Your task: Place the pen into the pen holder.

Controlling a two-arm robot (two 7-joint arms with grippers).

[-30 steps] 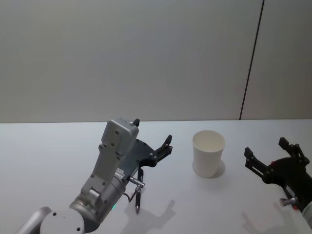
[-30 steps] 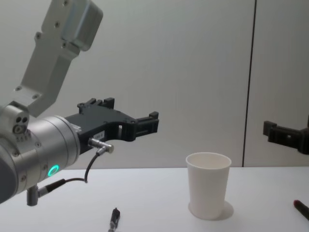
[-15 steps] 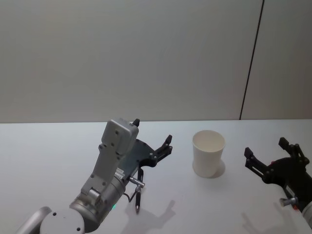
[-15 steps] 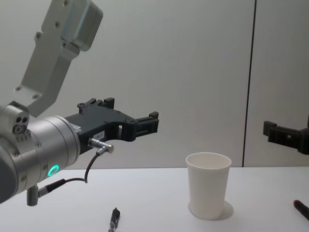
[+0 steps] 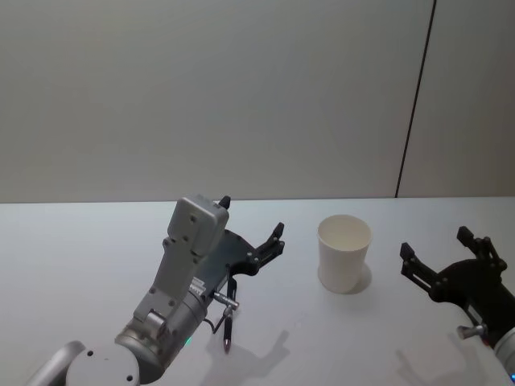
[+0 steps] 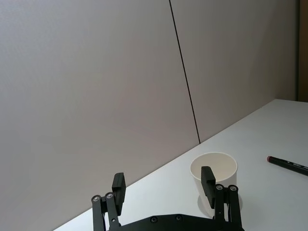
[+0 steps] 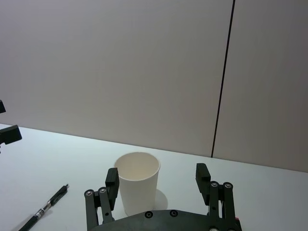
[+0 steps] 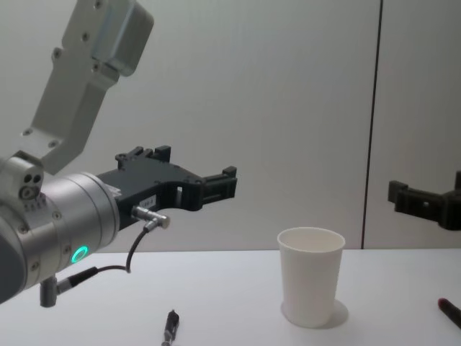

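My left pincer (image 5: 253,215) hangs spread above the slim black pen (image 5: 228,326), ready to pinch it for the white tapered paper cup (image 5: 344,257) on its right, with my right pincer (image 5: 435,242) starting to move, open, beyond.

- Pen holder (image 5: 344,253) stands upright mid-table, mouth open, nothing over it.
- Bare table on both its sides, with clear gaps to the left gripper (image 5: 253,217) and the right gripper (image 5: 436,243). Both are spread wide and raised off the surface.
- Left arm overhangs black pen (image 5: 229,315), near left.
- Second pen (image 8: 450,311) lies right of the holder, well apart.
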